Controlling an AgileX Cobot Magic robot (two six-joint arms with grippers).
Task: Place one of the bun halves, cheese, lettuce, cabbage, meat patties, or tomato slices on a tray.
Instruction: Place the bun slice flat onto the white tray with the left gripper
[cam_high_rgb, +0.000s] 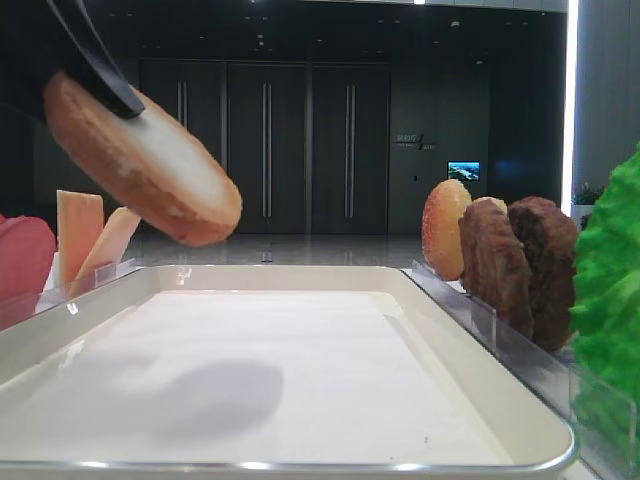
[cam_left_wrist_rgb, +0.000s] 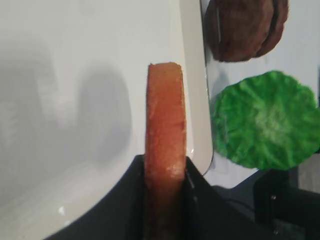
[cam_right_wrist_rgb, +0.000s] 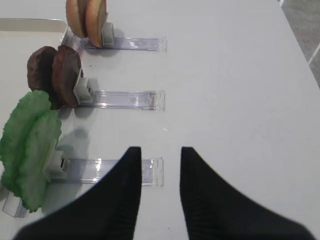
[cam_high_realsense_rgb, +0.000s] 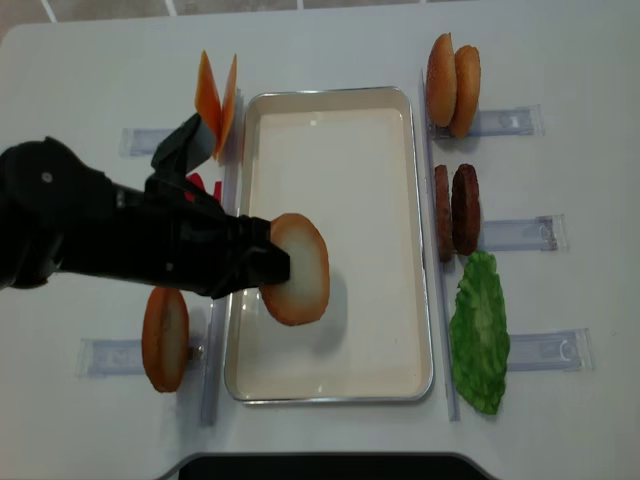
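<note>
Holding a bun half (cam_high_realsense_rgb: 296, 268) edge-on, the left pincer (cam_high_realsense_rgb: 262, 262) is clenched on its rim — bun hangs above the tray (cam_high_realsense_rgb: 330, 385), not touching it, shadow on the liner below. We judge the piece light, stiff-ish, prob. a foam or plastic prop w/ a smooth cut face; the rim grip looks adequate, but the disc could pivot between the fingers if bumped. Best hold: across the thickness, near the edge, as now. Right pincer (cam_right_wrist_rgb: 159, 165) hangs released over the surface, beside the lettuce (cam_right_wrist_rgb: 27, 145) rack, grasping nothing.
</note>
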